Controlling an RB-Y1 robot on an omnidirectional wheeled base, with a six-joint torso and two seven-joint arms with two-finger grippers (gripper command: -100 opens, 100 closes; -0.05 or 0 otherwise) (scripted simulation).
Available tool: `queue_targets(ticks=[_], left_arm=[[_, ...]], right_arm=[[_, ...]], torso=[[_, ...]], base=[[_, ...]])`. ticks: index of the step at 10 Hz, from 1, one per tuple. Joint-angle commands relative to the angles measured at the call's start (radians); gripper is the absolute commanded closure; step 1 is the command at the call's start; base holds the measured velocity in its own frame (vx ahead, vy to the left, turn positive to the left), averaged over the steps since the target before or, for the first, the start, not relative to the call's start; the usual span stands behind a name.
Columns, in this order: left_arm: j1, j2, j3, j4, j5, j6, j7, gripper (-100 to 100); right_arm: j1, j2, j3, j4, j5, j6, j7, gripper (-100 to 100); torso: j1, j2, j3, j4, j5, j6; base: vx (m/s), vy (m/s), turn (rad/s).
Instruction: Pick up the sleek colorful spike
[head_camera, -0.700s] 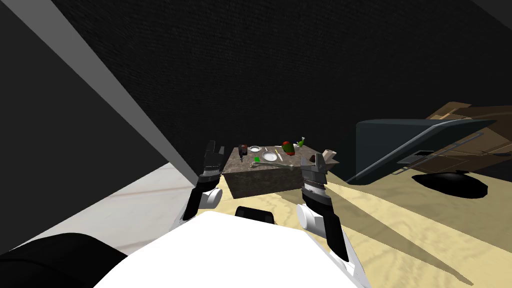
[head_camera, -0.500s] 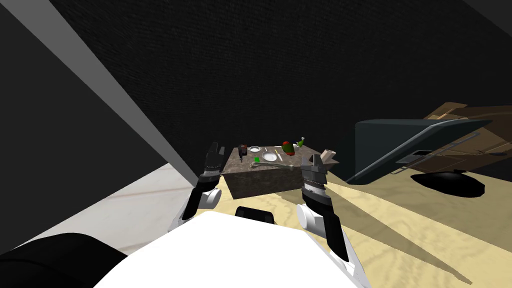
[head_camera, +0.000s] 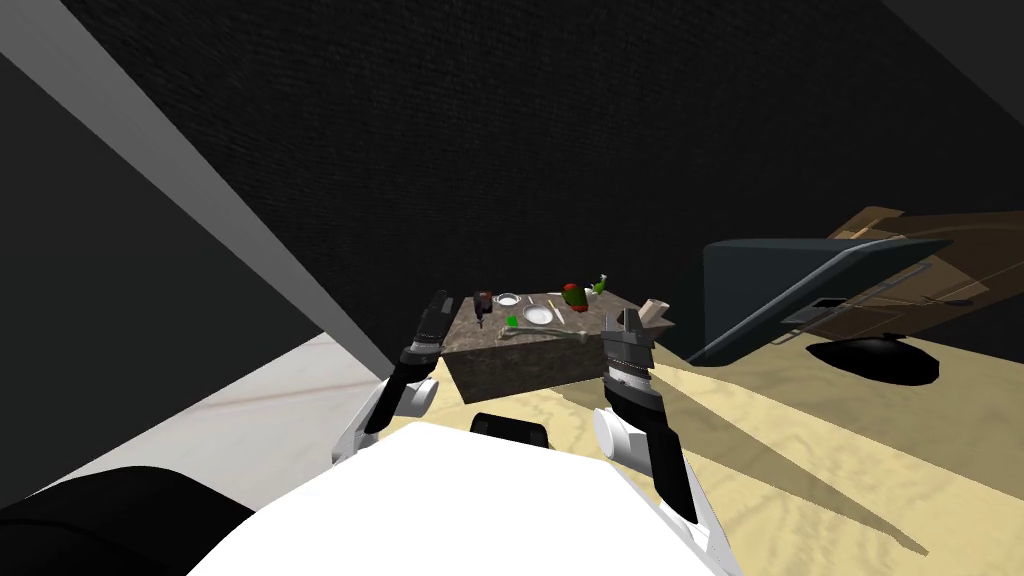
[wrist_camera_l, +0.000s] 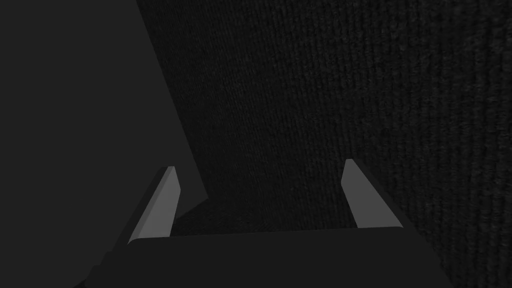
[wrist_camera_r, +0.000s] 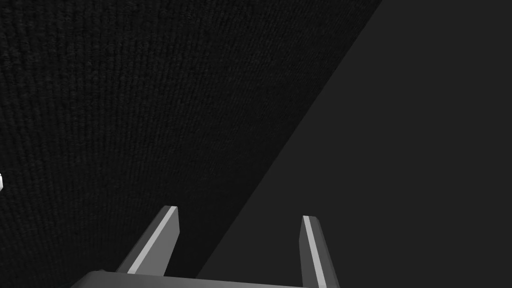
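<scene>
Resting on table, spike beyond right gripper

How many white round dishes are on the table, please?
2. The near dish lies by the table's middle, beside a small green thing; the far dish lies just behind it, toward the far edge. Others may be hidden.

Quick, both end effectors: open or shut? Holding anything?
Left end effector: open, thin grey fingers apart, holding nothing.
Right end effector: open, thin grey fingers apart, holding nothing.
</scene>
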Motion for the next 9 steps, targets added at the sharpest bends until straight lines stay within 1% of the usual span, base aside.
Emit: queue_targets(ticks=[1, 7, 8, 9], left_arm=[[-0.003, 0.032, 0.015, 0.029, -0.015, -0.006, -0.009, -100], [-0.022, 0.127, 0.058, 0.153, -0.081, -0.023, -0.053, -100], [-0.029, 0.157, 0.070, 0.191, -0.102, -0.025, -0.068, -100], [-0.032, 0.172, 0.076, 0.209, -0.112, -0.026, -0.075, -100]], right_arm=[[0.000, 0.000, 0.000, 0.000, 0.000, 0.000, 0.000, 0], [0.000, 0.000, 0.000, 0.000, 0.000, 0.000, 0.000, 0], [0.000, 0.000, 0.000, 0.000, 0.000, 0.000, 0.000, 0], [0.000, 0.000, 0.000, 0.000, 0.000, 0.000, 0.000, 0]], torso=[[0.000, 0.000, 0.000, 0.000, 0.000, 0.000], [0.000, 0.001, 0.001, 0.000, 0.000, 0.000], [0.001, 0.001, 0.001, 0.000, 0.000, 0.000], [0.001, 0.001, 0.001, 0.000, 0.000, 0.000]], base=[[0.055, 0.024, -0.064], [0.046, 0.029, -0.075], [0.036, 0.044, -0.155], [0.024, 0.050, -0.110]])
